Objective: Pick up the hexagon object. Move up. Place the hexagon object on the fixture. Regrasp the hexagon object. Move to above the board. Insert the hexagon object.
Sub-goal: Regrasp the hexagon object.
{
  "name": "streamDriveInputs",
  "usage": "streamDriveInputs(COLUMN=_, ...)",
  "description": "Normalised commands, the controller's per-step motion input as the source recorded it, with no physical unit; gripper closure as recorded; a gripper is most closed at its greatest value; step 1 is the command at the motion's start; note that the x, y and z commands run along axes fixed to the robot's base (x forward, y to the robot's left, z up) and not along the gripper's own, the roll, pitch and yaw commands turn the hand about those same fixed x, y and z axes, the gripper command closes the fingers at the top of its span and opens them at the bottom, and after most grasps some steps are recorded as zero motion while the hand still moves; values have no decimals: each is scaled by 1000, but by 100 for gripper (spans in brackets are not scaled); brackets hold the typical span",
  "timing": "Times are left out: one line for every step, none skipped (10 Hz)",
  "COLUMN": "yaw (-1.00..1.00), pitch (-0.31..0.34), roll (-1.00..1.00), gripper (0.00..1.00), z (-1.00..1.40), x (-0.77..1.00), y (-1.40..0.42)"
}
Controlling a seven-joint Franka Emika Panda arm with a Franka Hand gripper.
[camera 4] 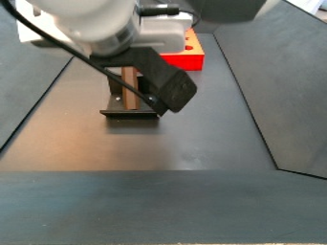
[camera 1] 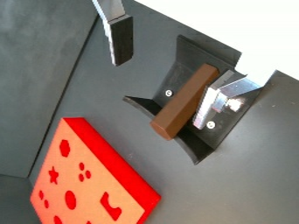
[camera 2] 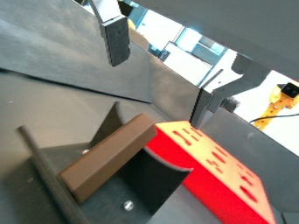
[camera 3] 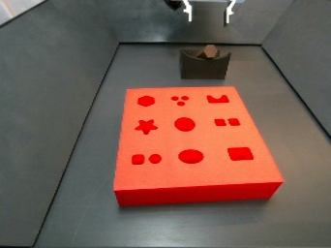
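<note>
The hexagon object (camera 1: 184,104), a reddish-brown peg, lies slanted in the notch of the dark fixture (camera 1: 187,59). In both wrist views my gripper (camera 1: 163,89) hangs open above it, and neither silver finger (camera 1: 119,38) touches the peg. The peg (camera 2: 107,154) rests on the fixture (camera 2: 159,180), with the red board (camera 2: 225,166) beyond. In a side view the gripper (camera 3: 208,12) is high above the fixture (camera 3: 204,68) and peg (camera 3: 207,50), behind the board (camera 3: 195,136). In a side view the arm's hand hides the far end of the peg, and the rest of it and the fixture (camera 4: 132,114) base show.
Grey walls enclose the dark floor (camera 3: 77,174) on both sides. The board (camera 4: 190,54) with its shaped recesses sits a short gap from the fixture. A white strip and bright background lie past the wall behind the fixture.
</note>
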Motion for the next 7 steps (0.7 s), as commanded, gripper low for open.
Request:
streamDriveInputs(yaw=25, pitch=66, roll=1000, gripper=0, z=931, x=-80, y=-1000)
streamDriveInputs(yaw=24, pitch=53, roll=1000, gripper=0, z=901, x=-109, y=-1000)
streamDriveInputs(yaw=23, pitch=45, roll=1000, gripper=0, z=849, x=-127, y=-1000)
streamDriveInputs(yaw=22, pitch=41, roll=1000, gripper=0, z=657, x=-101, y=-857)
streamDriveInputs(yaw=22, pitch=40, roll=1000, gripper=0, z=433, x=-66, y=-681)
streamDriveInputs(yaw=22, pitch=39, roll=1000, gripper=0, z=193, x=-43, y=-490)
streamDriveInputs(yaw=22, pitch=37, roll=1000, gripper=0, z=41, x=-16, y=-298)
